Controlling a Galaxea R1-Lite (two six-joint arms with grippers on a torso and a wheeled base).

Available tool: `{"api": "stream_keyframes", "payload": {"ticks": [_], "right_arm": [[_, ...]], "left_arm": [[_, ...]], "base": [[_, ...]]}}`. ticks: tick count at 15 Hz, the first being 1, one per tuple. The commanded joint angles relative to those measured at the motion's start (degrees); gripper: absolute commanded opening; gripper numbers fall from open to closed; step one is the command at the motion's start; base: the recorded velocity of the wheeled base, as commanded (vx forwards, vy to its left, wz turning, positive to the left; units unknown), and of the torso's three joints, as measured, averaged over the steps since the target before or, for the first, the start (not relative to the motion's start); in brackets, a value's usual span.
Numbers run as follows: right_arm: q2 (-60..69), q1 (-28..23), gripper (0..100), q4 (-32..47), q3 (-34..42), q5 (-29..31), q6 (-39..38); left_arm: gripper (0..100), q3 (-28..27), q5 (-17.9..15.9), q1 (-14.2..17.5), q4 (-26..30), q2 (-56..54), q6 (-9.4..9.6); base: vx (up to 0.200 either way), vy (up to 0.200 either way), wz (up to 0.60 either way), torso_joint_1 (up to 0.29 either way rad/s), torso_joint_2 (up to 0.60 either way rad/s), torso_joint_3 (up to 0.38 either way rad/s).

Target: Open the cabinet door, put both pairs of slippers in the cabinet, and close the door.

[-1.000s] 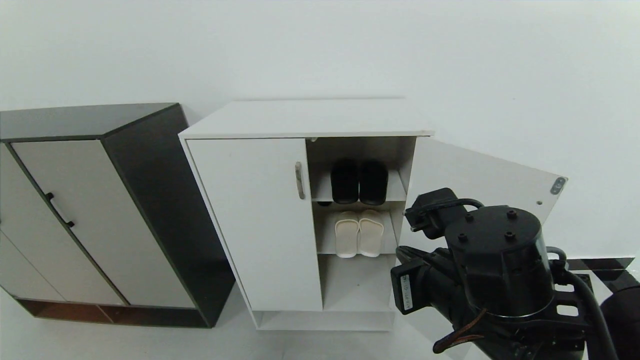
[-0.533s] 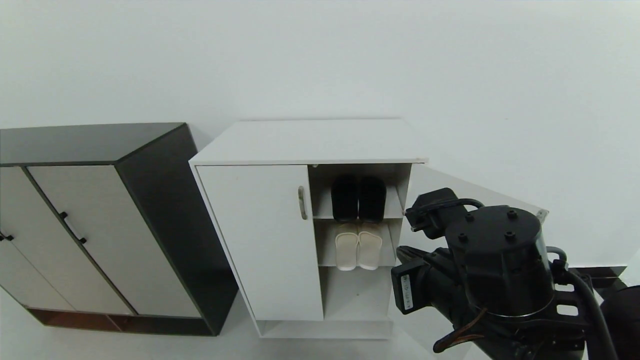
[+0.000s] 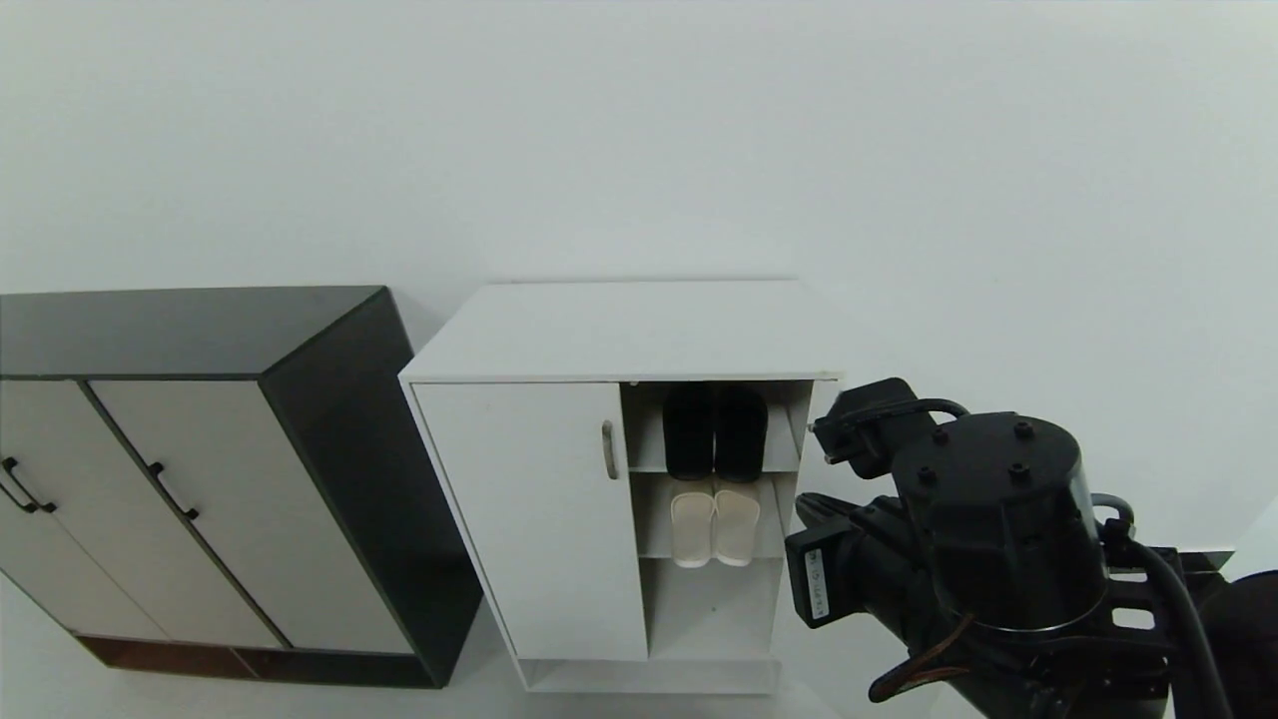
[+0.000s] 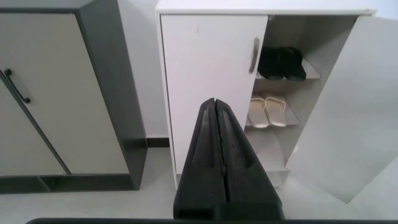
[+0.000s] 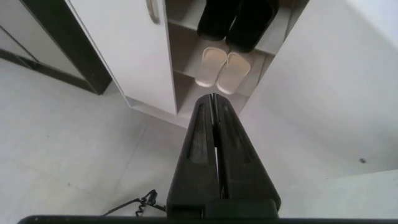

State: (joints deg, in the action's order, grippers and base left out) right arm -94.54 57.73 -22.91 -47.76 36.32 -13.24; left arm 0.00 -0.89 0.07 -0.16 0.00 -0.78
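The white cabinet point(image 3: 619, 330) stands on the floor against the wall. Its left door point(image 3: 529, 509) is shut, with a slim metal handle point(image 3: 608, 449) at the door's inner edge. The right door point(image 4: 348, 112) is swung wide open, so the right half of the cabinet is exposed.

Both pairs of slippers are inside that half. The black slippers point(image 3: 715, 429) sit side by side on the top shelf, touching each other. The white slippers point(image 3: 713, 524) sit side by side on the middle shelf directly below, reaching the shelf's front edge. The bottom compartment point(image 3: 711, 609) lies under them.

The left claw point(image 4: 215, 106) is closed with its two fingers pressed flat together and nothing between them. It hangs in the air in front of the shut left door, apart from it. The right claw point(image 5: 214, 99) is closed the same way and holds nothing. It is above the floor in front of the open compartment, near the open door but well apart from the slippers.

A dark cabinet point(image 3: 339, 479) with pale doors and black handles point(image 3: 172, 489) stands just beside the white one on its left. A thin cable point(image 5: 140, 202) lies on the floor.
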Motion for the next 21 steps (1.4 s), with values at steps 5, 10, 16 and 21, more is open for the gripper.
{"api": "stream_keyframes", "payload": {"ticks": [5, 10, 16, 21], "right_arm": [[0.14, -0.96, 0, -0.03, 0.13, -1.42, 0.06], [0.41, -1.75, 0, 0.05, 0.13, -1.42, 0.06], [-1.88, -10.71, 0, -0.47, -1.90, -5.99, 1.20], [-4.87, -15.81, 0, -5.04, -2.60, -8.81, 2.60]], "left_arm": [[0, 0.00, 0.01, 0.01, -0.02, 0.00, -0.01], [0, 0.00, 0.01, 0.01, -0.02, 0.09, -0.01], [0, 0.00, 0.10, 0.01, -0.02, 0.00, -0.01], [0, 0.00, 0.10, 0.01, -0.02, 0.00, -0.10]], "base": [[0.000, 0.000, -0.12, 0.120, -0.26, -0.142], [0.000, 0.000, -0.60, 0.012, -0.01, -0.006], [0.000, 0.000, -0.20, 0.002, 0.00, 0.001], [0.000, 0.000, 0.00, 0.000, 0.00, 0.000]]}}
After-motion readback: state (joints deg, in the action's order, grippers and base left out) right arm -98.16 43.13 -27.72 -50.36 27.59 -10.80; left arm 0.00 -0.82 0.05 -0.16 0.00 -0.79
